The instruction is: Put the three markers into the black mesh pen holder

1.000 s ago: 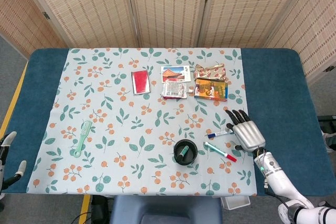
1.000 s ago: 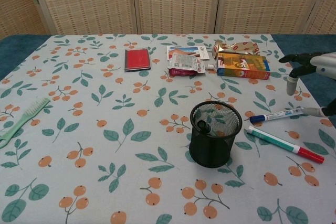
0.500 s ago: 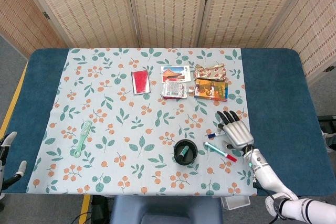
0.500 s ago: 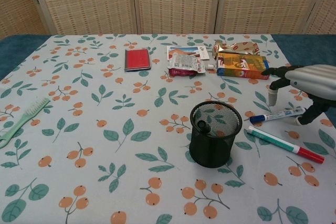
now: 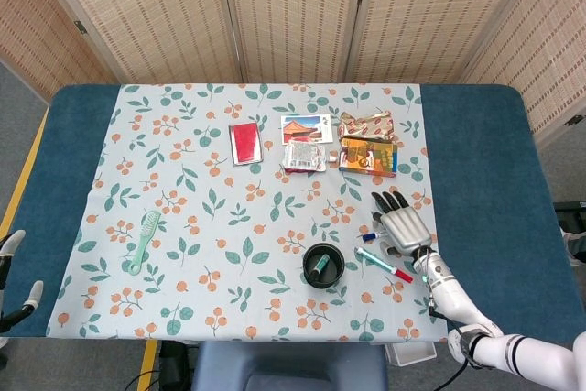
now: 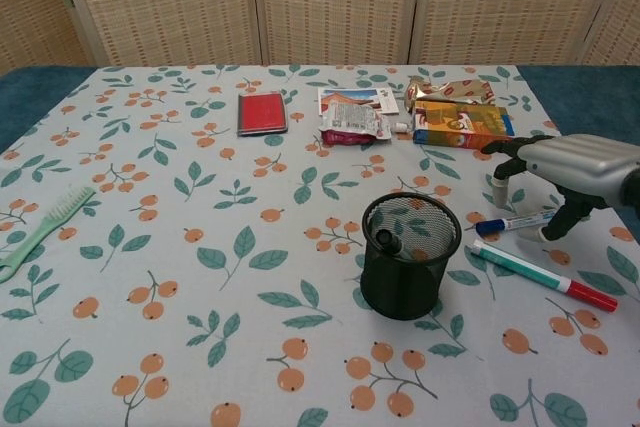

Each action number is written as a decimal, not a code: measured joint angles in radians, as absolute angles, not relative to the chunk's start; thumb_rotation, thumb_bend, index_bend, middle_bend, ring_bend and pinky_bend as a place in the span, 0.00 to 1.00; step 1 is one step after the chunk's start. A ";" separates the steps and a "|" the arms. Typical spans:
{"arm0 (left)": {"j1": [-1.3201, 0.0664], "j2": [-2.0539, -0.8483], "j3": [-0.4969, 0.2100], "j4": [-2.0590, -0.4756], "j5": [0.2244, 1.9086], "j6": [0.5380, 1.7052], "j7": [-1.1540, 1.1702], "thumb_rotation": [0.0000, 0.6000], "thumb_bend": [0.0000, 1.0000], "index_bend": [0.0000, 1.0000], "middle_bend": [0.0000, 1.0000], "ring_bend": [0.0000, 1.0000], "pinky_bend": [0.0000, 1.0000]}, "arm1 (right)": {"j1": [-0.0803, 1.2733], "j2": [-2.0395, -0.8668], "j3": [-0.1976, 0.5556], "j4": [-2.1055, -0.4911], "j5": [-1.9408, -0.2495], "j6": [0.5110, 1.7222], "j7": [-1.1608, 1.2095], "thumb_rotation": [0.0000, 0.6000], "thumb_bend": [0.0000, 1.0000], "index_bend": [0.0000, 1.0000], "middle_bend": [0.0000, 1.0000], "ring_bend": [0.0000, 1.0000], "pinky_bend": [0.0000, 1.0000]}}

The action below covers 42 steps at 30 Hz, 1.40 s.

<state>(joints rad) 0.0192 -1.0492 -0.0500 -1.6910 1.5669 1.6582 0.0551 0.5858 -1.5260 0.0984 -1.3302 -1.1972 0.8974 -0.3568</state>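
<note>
The black mesh pen holder (image 6: 408, 256) (image 5: 323, 266) stands on the cloth with one marker (image 6: 389, 242) inside it. A blue-capped marker (image 6: 512, 223) (image 5: 370, 236) lies just right of it. Nearer the front lies a green marker with a red cap (image 6: 545, 276) (image 5: 384, 264). My right hand (image 6: 563, 172) (image 5: 400, 223) hovers over the blue-capped marker with its fingers spread and pointing down, holding nothing. Part of my left hand (image 5: 13, 276) shows at the left edge of the head view, off the table, holding nothing.
At the back sit a red wallet (image 6: 262, 112), a postcard (image 6: 357, 99), snack packets (image 6: 355, 127) and an orange box (image 6: 462, 125). A green comb (image 6: 38, 231) lies at the left. The floral cloth (image 6: 200, 277) covers the table's middle.
My right hand has moved left and lower, from beyond the blue-capped marker's end to directly over it. The markers and holder have not moved.
</note>
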 measured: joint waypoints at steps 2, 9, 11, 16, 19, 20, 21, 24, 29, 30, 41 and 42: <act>0.019 -1.049 -0.050 -1.691 1.568 1.659 0.054 1.00 0.40 0.06 0.16 0.04 0.26 | 0.587 -1.531 0.097 -1.322 -1.196 0.897 -0.357 1.00 0.29 0.41 0.02 0.00 0.00; 0.021 -1.051 -0.047 -1.690 1.580 1.667 0.058 1.00 0.40 0.05 0.16 0.04 0.26 | 0.591 -1.552 0.094 -1.292 -1.195 0.902 -0.358 1.00 0.29 0.45 0.03 0.00 0.00; 0.022 -1.052 -0.046 -1.689 1.584 1.670 0.057 1.00 0.40 0.05 0.16 0.04 0.26 | 0.593 -1.558 0.094 -1.283 -1.192 0.898 -0.357 1.00 0.29 0.46 0.03 0.00 0.00; 0.024 -1.053 -0.047 -1.682 1.591 1.679 0.050 1.00 0.40 0.04 0.16 0.04 0.26 | 0.596 -1.577 0.094 -1.260 -1.189 0.899 -0.356 1.00 0.29 0.51 0.05 0.00 0.00; 0.025 -1.053 -0.048 -1.679 1.591 1.681 0.048 1.00 0.40 0.03 0.16 0.04 0.26 | 0.598 -1.585 0.095 -1.249 -1.188 0.901 -0.355 1.00 0.29 0.54 0.06 0.00 0.00; 0.025 -1.053 -0.048 -1.679 1.592 1.682 0.047 1.00 0.40 0.03 0.16 0.04 0.26 | 0.598 -1.588 0.095 -1.246 -1.188 0.900 -0.355 1.00 0.29 0.55 0.07 0.00 0.00; 0.025 -1.053 -0.048 -1.678 1.593 1.683 0.046 1.00 0.40 0.03 0.16 0.04 0.26 | 0.599 -1.589 0.094 -1.243 -1.188 0.900 -0.355 1.00 0.29 0.55 0.07 0.00 0.00; 0.026 -1.052 -0.047 -1.675 1.600 1.689 0.042 1.00 0.40 0.03 0.16 0.04 0.26 | 0.600 -1.594 0.095 -1.238 -1.187 0.902 -0.355 1.00 0.29 0.57 0.08 0.00 0.00; 0.027 -1.053 -0.047 -1.669 1.606 1.695 0.034 1.00 0.40 0.02 0.16 0.04 0.26 | 0.598 -1.586 0.100 -1.253 -1.191 0.917 -0.354 1.00 0.30 0.61 0.10 0.00 0.00; 0.028 -1.054 -0.047 -1.668 1.607 1.697 0.034 1.00 0.40 0.02 0.16 0.04 0.26 | 0.597 -1.582 0.101 -1.260 -1.193 0.921 -0.353 1.00 0.30 0.61 0.11 0.00 0.00; 0.022 -1.064 -0.048 -1.665 1.610 1.689 0.052 1.00 0.40 0.02 0.16 0.04 0.26 | 0.553 -1.428 0.119 -1.517 -1.283 1.061 -0.283 1.00 0.30 0.61 0.12 0.00 0.00; 0.022 -1.065 -0.047 -1.666 1.611 1.689 0.055 1.00 0.40 0.02 0.16 0.04 0.26 | 0.546 -1.410 0.121 -1.549 -1.299 1.080 -0.265 1.00 0.30 0.61 0.12 0.00 0.00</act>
<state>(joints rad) 0.0218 -1.0650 -0.0475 -1.6655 1.6106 1.6887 0.0553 0.5457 -1.4099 0.1207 -1.5486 -1.2988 1.0797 -0.2650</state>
